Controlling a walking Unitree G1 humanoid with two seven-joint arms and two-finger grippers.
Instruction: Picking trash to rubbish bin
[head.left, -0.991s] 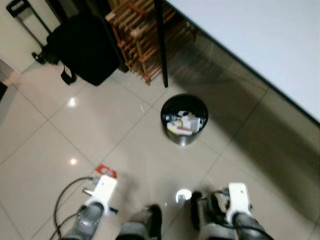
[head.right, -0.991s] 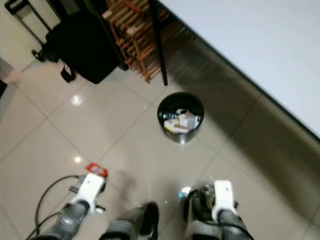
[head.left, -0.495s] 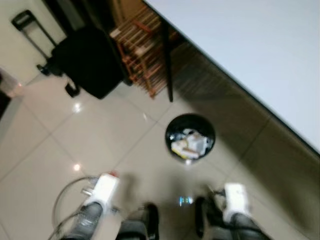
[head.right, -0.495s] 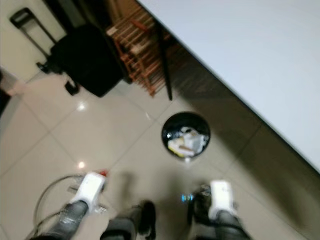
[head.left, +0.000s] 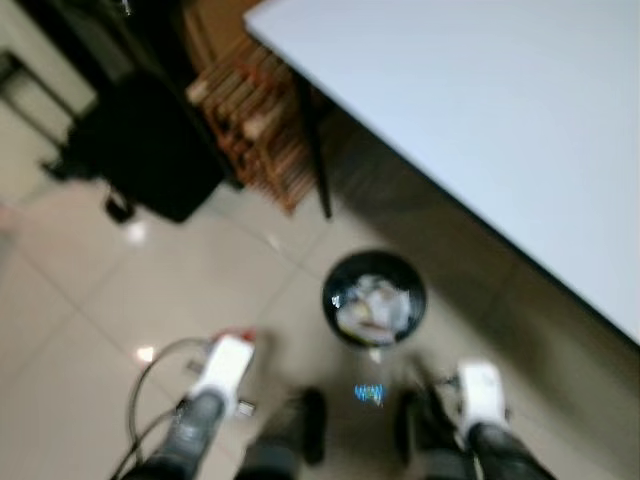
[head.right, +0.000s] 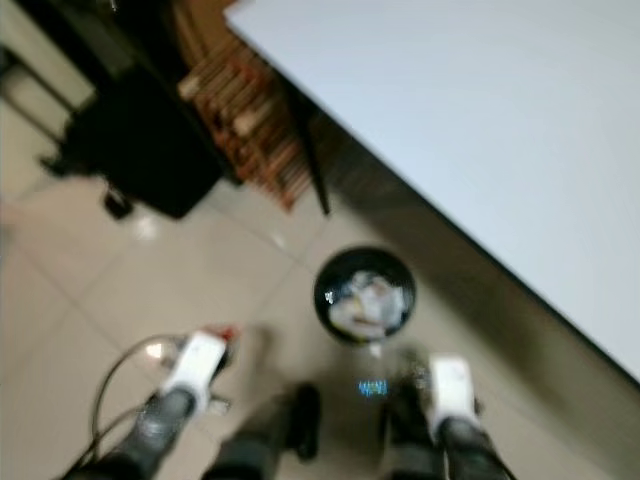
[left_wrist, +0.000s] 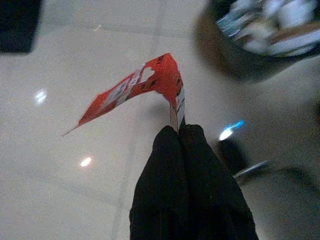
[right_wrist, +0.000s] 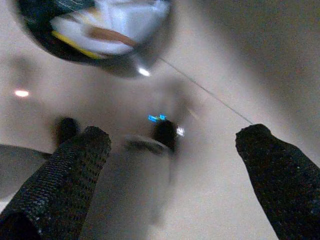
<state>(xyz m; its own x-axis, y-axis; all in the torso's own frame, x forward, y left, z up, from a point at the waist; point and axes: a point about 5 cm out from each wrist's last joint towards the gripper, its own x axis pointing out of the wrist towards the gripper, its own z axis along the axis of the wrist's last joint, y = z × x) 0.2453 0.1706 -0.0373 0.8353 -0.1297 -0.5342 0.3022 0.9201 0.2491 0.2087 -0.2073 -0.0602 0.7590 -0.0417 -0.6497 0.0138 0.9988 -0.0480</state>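
Your piece of trash, a crumpled red and white foil wrapper (left_wrist: 142, 85), is pinched by one edge in the left tool (left_wrist: 177, 131), whose black fingers are pressed together on it, so the rest of the wrapper sticks out free above the tiled floor (head.left: 80, 300). You are in the carrying step: the pick looks done and the drop is not.

The round black rubbish bin (head.left: 374, 298), already holding pale scraps, stands on the floor at about two o'clock from the left tool, near but apart. Next you likely need to bring that tool over the bin's rim before releasing.

The right tool (right_wrist: 172, 150) hangs spread wide and empty near the bin. The white counter (head.left: 500, 130) lies beyond.
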